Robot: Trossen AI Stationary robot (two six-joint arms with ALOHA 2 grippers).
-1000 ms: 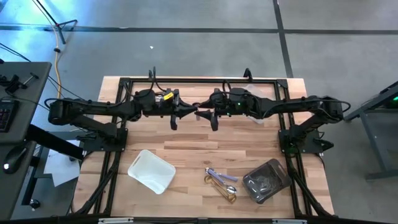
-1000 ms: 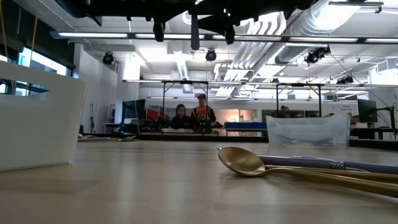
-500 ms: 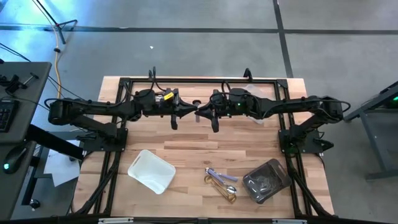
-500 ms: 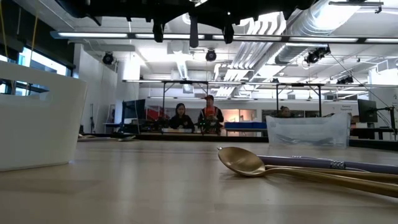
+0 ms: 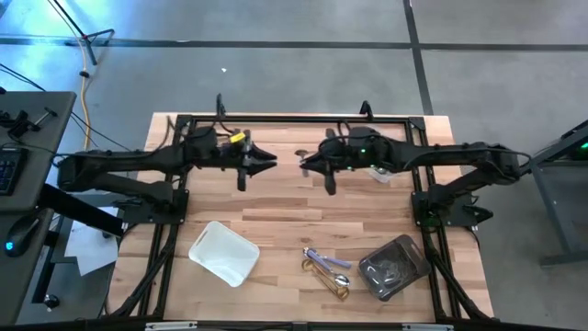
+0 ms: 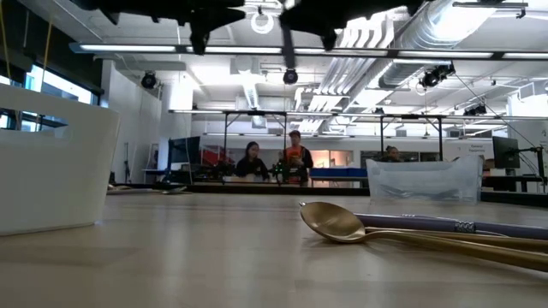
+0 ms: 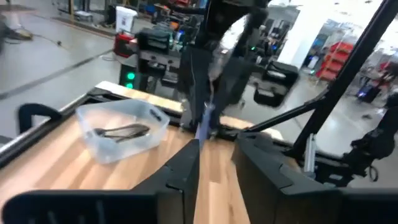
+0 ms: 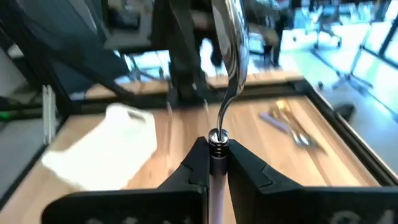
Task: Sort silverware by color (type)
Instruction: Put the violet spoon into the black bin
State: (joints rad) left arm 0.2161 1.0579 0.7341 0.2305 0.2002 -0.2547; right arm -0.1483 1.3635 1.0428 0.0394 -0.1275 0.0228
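I am holding a silver spoon [image 8: 229, 43] in my right gripper [image 5: 309, 163], my two fingers [image 8: 198, 163] pinched tight on its lilac handle, so the bowl is sticking up above my fingertips. In the high view that gripper is hanging over the far middle of the desk [image 5: 276, 207], and the spoon's bowl [image 5: 300, 154] is showing as a small bright shape at its tip, in the space between my two grippers.

My left gripper [image 5: 266, 164] is facing it from the other side, also above the far middle of the desk, a short way apart from the spoon. Its fingers [image 7: 180, 171] are standing apart with nothing between them.

The rest of the silverware [image 5: 326, 269] is lying in a small heap near the desk's near edge, right of the middle. In the low view a gold spoon [image 6: 334, 222] is resting bowl up on the wood, with a lilac-handled piece [image 6: 445, 225] lying just behind it and touching it.

A clear plastic tray [image 5: 393, 267] is sitting just beside that heap, toward the near right corner, and dark utensils [image 7: 121, 131] are lying inside it. A white tray [image 5: 223, 252] is sitting near the near edge, left of the middle, well apart from the heap.

Beyond the desk, two people [image 6: 272, 162] are standing in the room.
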